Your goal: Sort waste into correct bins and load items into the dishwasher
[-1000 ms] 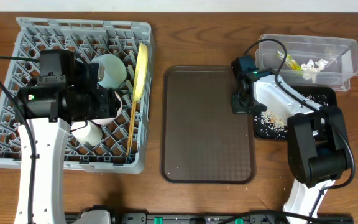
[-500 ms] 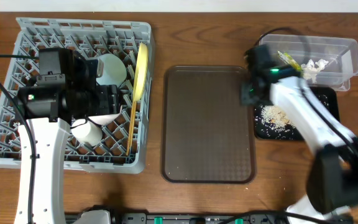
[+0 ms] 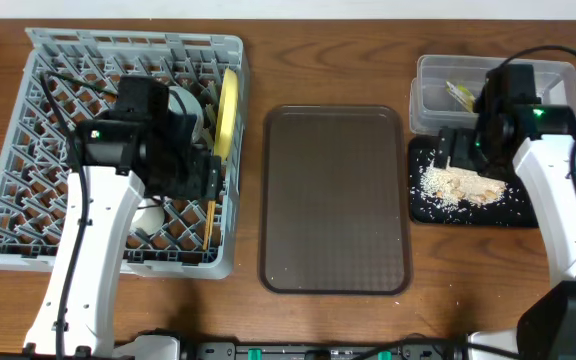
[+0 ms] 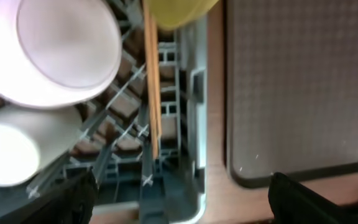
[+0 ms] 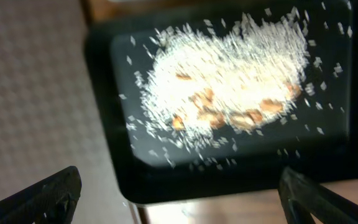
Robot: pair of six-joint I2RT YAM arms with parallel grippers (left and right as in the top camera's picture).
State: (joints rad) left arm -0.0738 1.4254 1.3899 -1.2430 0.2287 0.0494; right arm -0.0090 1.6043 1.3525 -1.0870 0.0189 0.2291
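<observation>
Moved: your right gripper (image 5: 179,190), now over black tray's (image 3: 420,208) rice scraps (image 5: 229,93); brown tray (image 3: 335,200) at 9 o'clock. Left gripper (image 4: 185,190) over rack (image 3: 28,200). All fingers spread, empty.

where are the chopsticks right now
In the overhead view, the chopsticks lie in the dish rack on the table's left, along its edge nearest the brown tray, just below the yellow plate in frame.

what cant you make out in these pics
- Overhead: the left arm hides the pink bowl and most of the white cup.
- Overhead: the right arm covers half the clear tub; its contents there are unseen.
- Right wrist: the food scraps are blurred; brown bits unidentifiable.
- Left wrist: top edge cuts off the yellow plate.
</observation>
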